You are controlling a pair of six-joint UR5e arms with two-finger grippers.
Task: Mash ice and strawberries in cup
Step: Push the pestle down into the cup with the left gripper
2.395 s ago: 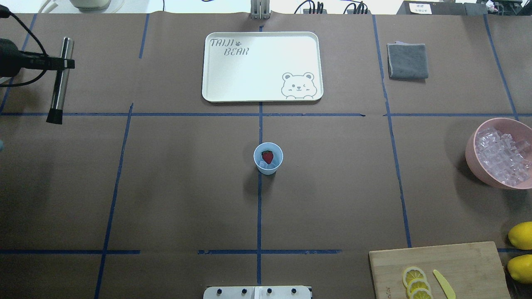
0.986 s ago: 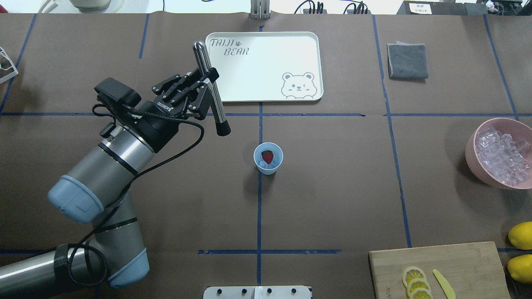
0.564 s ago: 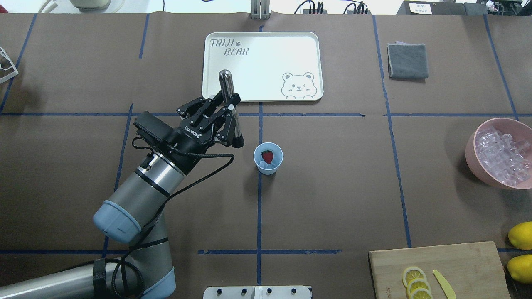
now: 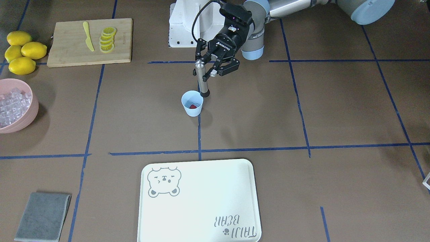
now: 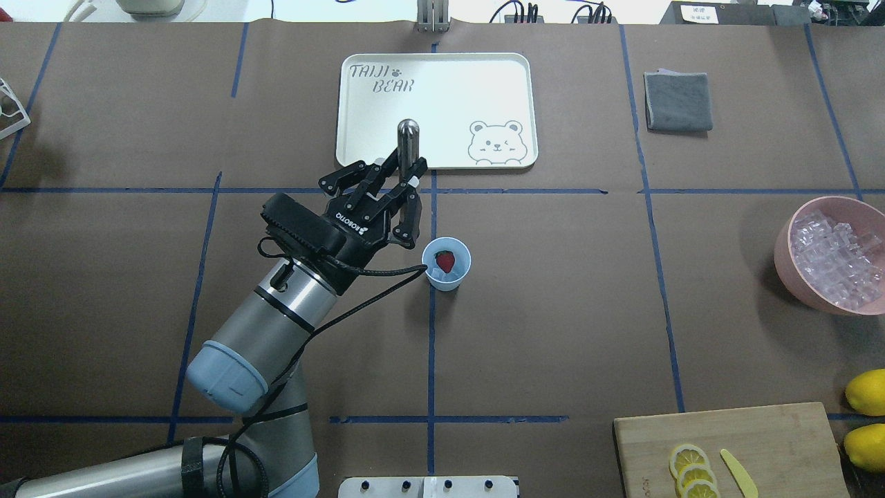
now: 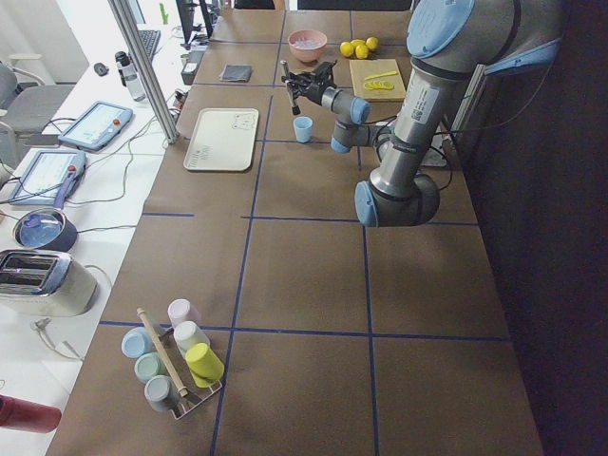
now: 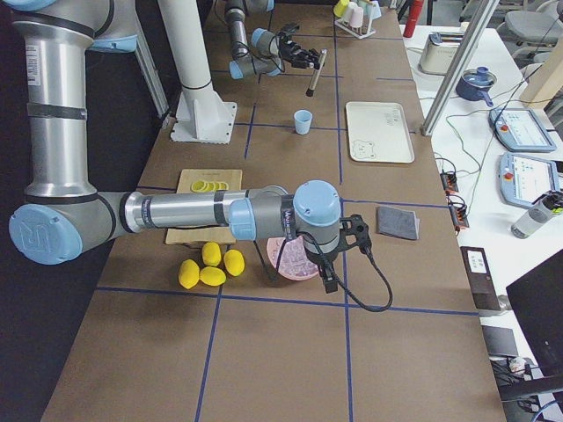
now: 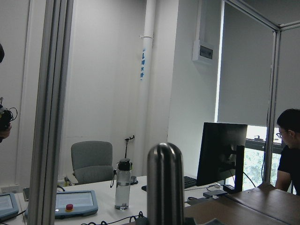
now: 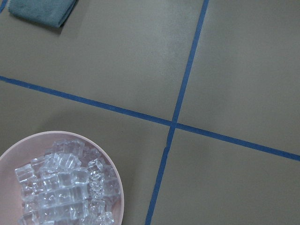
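Because the left gripper point(image 5: 409, 174) has its jaws closed tight on the muddler point(image 5: 407, 138), whose dark tip hangs just beside the cup point(image 5: 446, 284) rim rather than over the strawberry point(image 5: 446, 261) and ice point(image 5: 438, 275) inside, plunging now could topple the cup (the right gripper point(image 7: 329, 281) jaws: cannot tell).

The left arm point(image 5: 276, 325) is a silver tube with light blue caps point(image 5: 221, 373) at its joints and black rings. The left gripper point(image 5: 409, 178) is black, with white ROBOTIQ letters. A black camera box point(image 5: 297, 225) sits on the wrist, and a black cable point(image 5: 359, 302) runs along it. The right arm point(image 7: 185, 211) has the same colours.
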